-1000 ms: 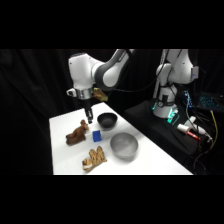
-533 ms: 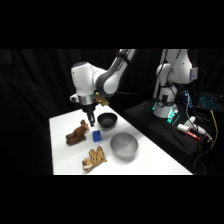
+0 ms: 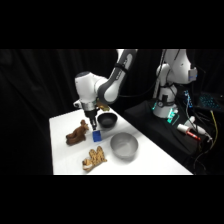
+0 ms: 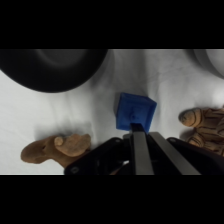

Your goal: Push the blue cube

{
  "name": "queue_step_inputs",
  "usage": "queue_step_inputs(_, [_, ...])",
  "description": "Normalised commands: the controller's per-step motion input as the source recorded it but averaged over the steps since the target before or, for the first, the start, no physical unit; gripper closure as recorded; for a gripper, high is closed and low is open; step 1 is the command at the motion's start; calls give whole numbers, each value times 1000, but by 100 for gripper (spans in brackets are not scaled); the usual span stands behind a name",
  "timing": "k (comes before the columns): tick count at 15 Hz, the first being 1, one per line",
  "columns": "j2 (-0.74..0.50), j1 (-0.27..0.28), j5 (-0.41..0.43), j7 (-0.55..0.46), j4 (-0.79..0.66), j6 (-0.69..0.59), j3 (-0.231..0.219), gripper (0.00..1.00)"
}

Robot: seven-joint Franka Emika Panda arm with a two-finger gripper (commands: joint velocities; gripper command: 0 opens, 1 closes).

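your gripper point(image 3: 94, 125) hangs right above the blue cube point(image 3: 96, 135), its tips down at the cube's top; in the wrist view its fingers point(image 4: 139, 150) look pressed together, though that is hard to see; the cube sits on the white table point(image 3: 60, 125), between the black bowl point(image 3: 107, 119) and two brown figurines point(image 3: 77, 133).

Side view across; wrist close, downward.
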Motion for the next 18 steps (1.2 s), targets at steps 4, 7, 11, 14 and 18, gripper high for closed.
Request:
queue_step_inputs(4, [80, -99, 138, -89, 0, 186, 95, 96])
queue_step_inputs(7, [80, -114, 163, -114, 17, 150, 111, 96])
queue_step_inputs(11, [66, -109, 171, -130, 12, 142, 116, 96])
queue_step_inputs(14, [24, -94, 176, -141, -22, 110, 110, 96])
queue_step_inputs(18, [-187, -56, 137, -117, -131, -22, 78, 96])
